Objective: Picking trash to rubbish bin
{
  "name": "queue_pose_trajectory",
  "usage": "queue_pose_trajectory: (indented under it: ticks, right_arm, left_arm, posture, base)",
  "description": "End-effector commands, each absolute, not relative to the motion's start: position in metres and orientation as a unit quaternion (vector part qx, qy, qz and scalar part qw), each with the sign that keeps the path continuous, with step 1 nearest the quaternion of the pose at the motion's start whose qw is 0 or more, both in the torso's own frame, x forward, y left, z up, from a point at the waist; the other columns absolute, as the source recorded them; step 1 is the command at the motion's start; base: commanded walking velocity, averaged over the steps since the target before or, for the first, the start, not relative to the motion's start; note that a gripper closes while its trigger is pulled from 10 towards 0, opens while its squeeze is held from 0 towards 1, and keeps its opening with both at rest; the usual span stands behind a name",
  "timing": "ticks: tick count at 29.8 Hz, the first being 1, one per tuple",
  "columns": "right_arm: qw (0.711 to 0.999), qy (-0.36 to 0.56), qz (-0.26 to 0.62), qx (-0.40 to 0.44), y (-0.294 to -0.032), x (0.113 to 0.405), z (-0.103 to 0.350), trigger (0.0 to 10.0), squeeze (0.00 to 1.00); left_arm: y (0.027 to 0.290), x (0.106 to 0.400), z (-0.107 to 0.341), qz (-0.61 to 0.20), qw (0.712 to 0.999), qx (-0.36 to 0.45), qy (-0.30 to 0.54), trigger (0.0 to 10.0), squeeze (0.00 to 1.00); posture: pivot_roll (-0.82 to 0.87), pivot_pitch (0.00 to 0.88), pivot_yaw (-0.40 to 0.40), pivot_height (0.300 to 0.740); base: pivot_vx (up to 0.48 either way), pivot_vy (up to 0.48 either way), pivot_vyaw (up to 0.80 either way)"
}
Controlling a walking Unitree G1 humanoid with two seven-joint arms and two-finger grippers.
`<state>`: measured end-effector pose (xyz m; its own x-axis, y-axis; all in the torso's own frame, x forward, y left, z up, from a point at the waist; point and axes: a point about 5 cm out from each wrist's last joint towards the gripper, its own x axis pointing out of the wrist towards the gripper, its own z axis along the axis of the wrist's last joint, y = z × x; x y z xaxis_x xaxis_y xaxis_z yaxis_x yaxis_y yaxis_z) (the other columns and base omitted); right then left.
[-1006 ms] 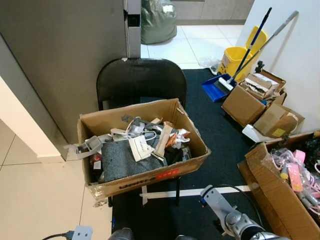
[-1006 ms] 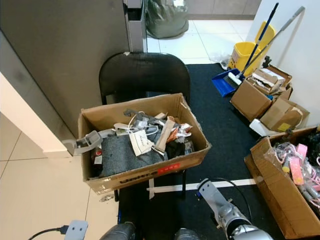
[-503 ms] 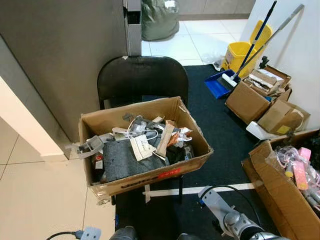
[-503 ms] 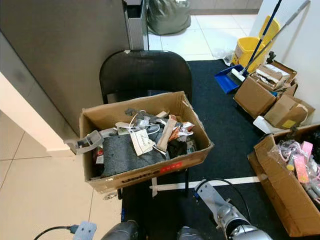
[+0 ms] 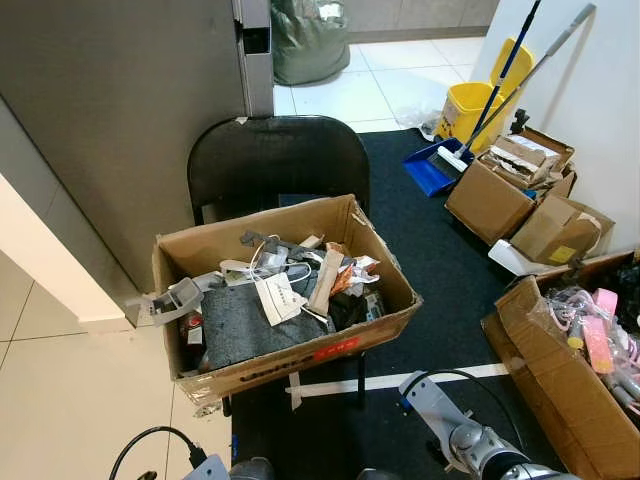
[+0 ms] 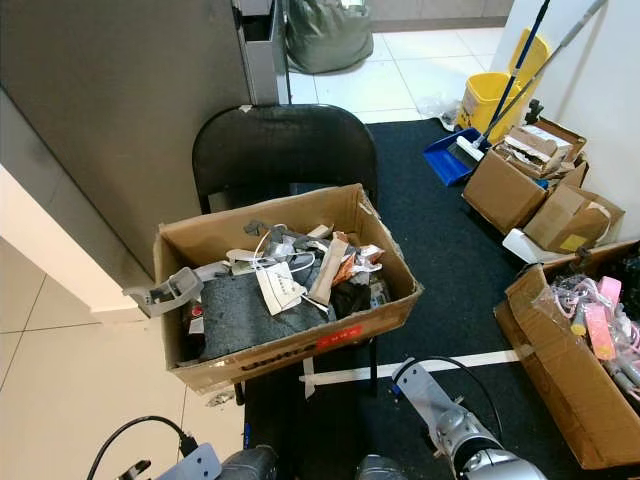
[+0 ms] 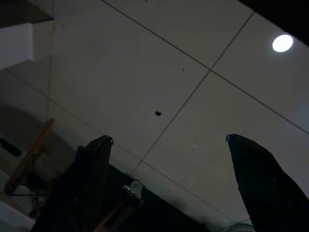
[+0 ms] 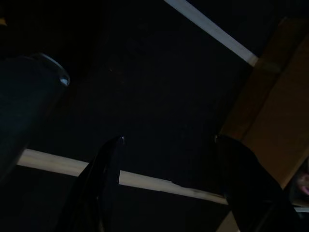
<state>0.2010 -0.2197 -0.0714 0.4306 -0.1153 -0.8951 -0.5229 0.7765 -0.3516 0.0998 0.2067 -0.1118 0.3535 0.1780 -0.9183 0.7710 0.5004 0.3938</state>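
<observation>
- You faced the cardboard box (image 5: 285, 372) of trash on the black chair (image 5: 278, 160); judged: approach squarely, pick a top piece like the paper tag (image 5: 277, 296).
- Left gripper (image 7: 169, 145) hung spread, empty, over tile beside the box.
- Right gripper (image 8: 166, 145) hung spread, empty, below the box.

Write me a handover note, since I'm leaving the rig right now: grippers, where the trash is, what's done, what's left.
Left gripper: open, holding nothing, hanging over the pale tiled floor.
Right gripper: open, holding nothing, low over the dark carpet.
Trash: piled in the open brown cardboard box on the black chair straight ahead.
Done: nothing picked, as far as can be seen.
Left: grasp the trash and carry it to a bin; the yellow bucket stands far right.
</observation>
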Motion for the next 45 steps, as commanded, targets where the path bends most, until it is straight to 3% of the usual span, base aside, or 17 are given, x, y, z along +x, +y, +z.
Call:
queue_pose_trajectory:
  ticks: [1, 6, 17, 18, 19, 21, 25, 29, 33, 34, 38, 42, 45]
  right_arm:
    - [0.783, 0.519, 0.136, -0.315, -0.220, 0.201, -0.071, 10.0, 0.00]
    - [0.783, 0.517, 0.136, -0.318, -0.221, 0.203, -0.070, 10.0, 0.00]
    - [0.787, 0.517, 0.130, -0.311, -0.221, 0.205, -0.069, 10.0, 0.00]
    - [0.787, 0.517, 0.130, -0.311, -0.221, 0.205, -0.069, 10.0, 0.00]
    - [0.787, 0.517, 0.130, -0.311, -0.221, 0.205, -0.069, 10.0, 0.00]
    - [0.787, 0.517, 0.130, -0.310, -0.221, 0.204, -0.069, 10.0, 0.00]
    - [0.788, 0.517, 0.129, -0.308, -0.221, 0.204, -0.069, 10.0, 0.00]
    - [0.788, 0.518, 0.128, -0.307, -0.221, 0.204, -0.070, 10.0, 0.00]
    - [0.788, 0.519, 0.127, -0.305, -0.221, 0.203, -0.070, 10.0, 0.00]
    - [0.788, 0.519, 0.126, -0.304, -0.221, 0.203, -0.070, 10.0, 0.00]
    - [0.788, 0.519, 0.127, -0.305, -0.221, 0.203, -0.070, 10.0, 0.00]
    - [0.787, 0.519, 0.129, -0.307, -0.221, 0.203, -0.070, 10.0, 0.00]
    - [0.788, 0.519, 0.129, -0.307, -0.221, 0.203, -0.070, 10.0, 0.00]
  left_arm:
    - [0.216, 0.078, -0.115, -0.241, 0.643, 0.475, 0.551, 10.0, 0.00]
    - [0.231, 0.082, -0.111, -0.206, 0.627, 0.516, 0.546, 10.0, 0.00]
    - [0.255, 0.111, -0.095, -0.077, 0.676, 0.532, 0.504, 10.0, 0.00]
    - [0.258, 0.111, -0.094, -0.033, 0.701, 0.492, 0.515, 10.0, 0.00]
    - [0.258, 0.111, -0.094, -0.033, 0.701, 0.492, 0.515, 10.0, 0.00]
    - [0.263, 0.109, -0.093, 0.047, 0.735, 0.417, 0.533, 10.0, 0.00]
    - [0.271, 0.106, -0.091, 0.123, 0.753, 0.352, 0.543, 10.0, 0.00]
    - [0.266, 0.110, -0.092, 0.190, 0.799, 0.226, 0.524, 10.0, 0.00]
    - [0.259, 0.120, -0.091, 0.199, 0.824, 0.174, 0.502, 10.0, 0.00]
    - [0.245, 0.141, -0.088, 0.190, 0.857, 0.120, 0.464, 10.0, 0.00]
    - [0.235, 0.155, -0.084, 0.181, 0.875, 0.091, 0.439, 10.0, 0.00]
    - [0.210, 0.173, -0.082, 0.141, 0.901, -0.033, 0.410, 10.0, 0.00]
    - [0.196, 0.174, -0.084, 0.100, 0.905, -0.075, 0.408, 10.0, 0.00]
  posture:
    - [0.07, 0.056, -0.015, 0.740]
    - [0.07, 0.048, -0.022, 0.740]
    - [0.07, 0.054, -0.023, 0.740]
    - [0.07, 0.054, -0.023, 0.740]
    - [0.07, 0.054, -0.023, 0.740]
    - [0.07, 0.054, -0.023, 0.740]
    - [0.07, 0.059, -0.020, 0.740]
    - [0.07, 0.061, -0.018, 0.740]
    - [0.07, 0.066, -0.016, 0.740]
    - [0.07, 0.068, -0.018, 0.740]
    - [0.07, 0.068, -0.018, 0.740]
    - [0.07, 0.065, -0.020, 0.740]
    - [0.07, 0.064, -0.016, 0.740]
  base:
    - [0.000, 0.000, 0.00]
    - [0.000, 0.000, 0.00]
    - [0.000, 0.000, 0.00]
    - [0.000, 0.000, 0.00]
    - [0.000, 0.000, 0.00]
    - [0.000, 0.000, 0.00]
    - [0.000, 0.000, 0.00]
    - [0.000, 0.000, 0.00]
    - [0.000, 0.000, 0.00]
    - [0.000, 0.000, 0.00]
    - [0.000, 0.000, 0.00]
    - [0.000, 0.000, 0.00]
    - [0.000, 0.000, 0.00]
